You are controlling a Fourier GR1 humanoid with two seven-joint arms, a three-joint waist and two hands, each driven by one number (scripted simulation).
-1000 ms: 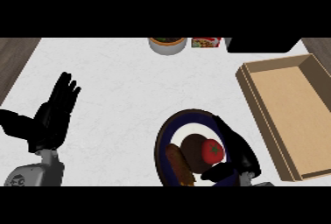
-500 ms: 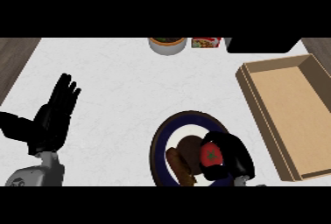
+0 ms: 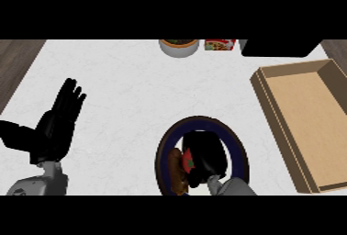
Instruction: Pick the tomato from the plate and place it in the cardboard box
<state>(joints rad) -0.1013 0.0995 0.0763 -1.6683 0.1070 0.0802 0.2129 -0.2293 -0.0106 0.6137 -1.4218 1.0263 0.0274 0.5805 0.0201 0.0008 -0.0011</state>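
Observation:
A dark blue plate (image 3: 234,142) lies at the lower middle of the white counter. My right hand (image 3: 205,155) lies over it with fingers curled round the red tomato (image 3: 187,160); only a sliver of red shows at the hand's left side. A brown food item (image 3: 177,170) sits on the plate just left of the tomato. The open cardboard box (image 3: 311,120) stands to the right of the plate, apart from it. My left hand (image 3: 58,123) rests open at the left, fingers up.
At the counter's far edge stand a bowl (image 3: 179,47), a small red packet (image 3: 220,45) and a black object (image 3: 279,47). Dark wood floor shows past the counter's left edge (image 3: 15,64).
My right hand has moved left over the plate and closed round the tomato, which is now mostly hidden. The left hand has not moved.

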